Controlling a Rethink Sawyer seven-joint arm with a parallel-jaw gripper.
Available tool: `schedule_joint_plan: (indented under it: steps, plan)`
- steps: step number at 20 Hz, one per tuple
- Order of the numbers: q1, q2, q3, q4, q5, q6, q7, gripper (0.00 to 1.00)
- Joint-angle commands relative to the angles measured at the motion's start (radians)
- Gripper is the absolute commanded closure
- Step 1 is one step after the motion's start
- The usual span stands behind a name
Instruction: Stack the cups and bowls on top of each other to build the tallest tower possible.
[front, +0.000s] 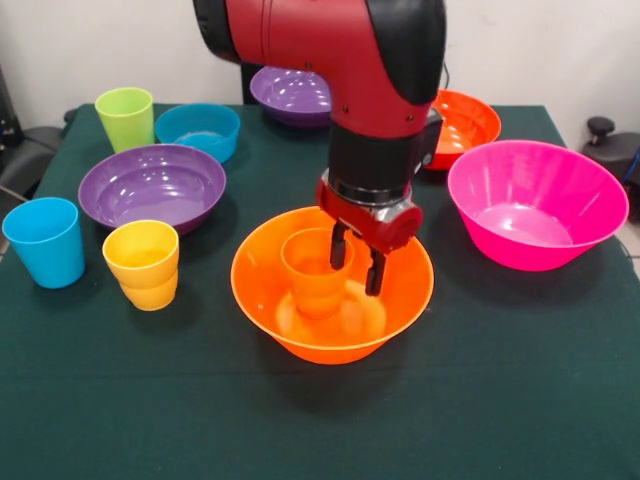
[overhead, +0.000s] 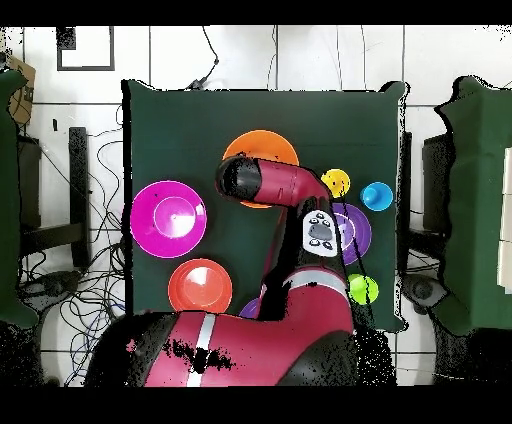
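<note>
The wide orange bowl (front: 400, 285) stands at the table's middle with the small orange cup (front: 308, 275) upright inside it; nothing lies on the cup. My gripper (front: 356, 260) hangs over the cup's right rim, open, with one finger (front: 338, 247) at the rim and the other outside it. A purple bowl (front: 152, 185), yellow cup (front: 142, 263) and blue cup (front: 44, 241) stand to the left. The lime green cup (front: 125, 117) and small blue bowl (front: 198, 130) stand behind them. In the overhead view the arm hides the gripper and most of the orange bowl (overhead: 262, 148).
The wide pink bowl (front: 535, 200) stands to the right, the red-orange bowl (front: 465, 125) behind it, and a second purple bowl (front: 288, 95) at the back by the pedestal. Overhead, the pink bowl (overhead: 168, 218) and red-orange bowl (overhead: 200, 285) lie left of the arm.
</note>
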Motion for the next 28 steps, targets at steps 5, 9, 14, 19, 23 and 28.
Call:
schedule_joint_plan:
  steps: [5,9,14,19,23,28]
  plan:
    - [0.018,-0.090,0.070,0.068,0.010,0.194,0.015,0.00]
    - [0.009,-0.137,0.059,0.086,0.005,0.252,0.003,0.00]
    - [0.013,-0.215,0.047,0.133,0.008,0.328,0.005,0.00]
    - [0.010,-0.280,0.048,0.201,0.014,0.366,0.006,0.00]
    - [-0.013,-0.309,0.054,0.243,0.001,0.364,-0.023,0.00]
    - [-0.020,-0.317,0.064,0.299,-0.003,0.319,-0.017,0.00]
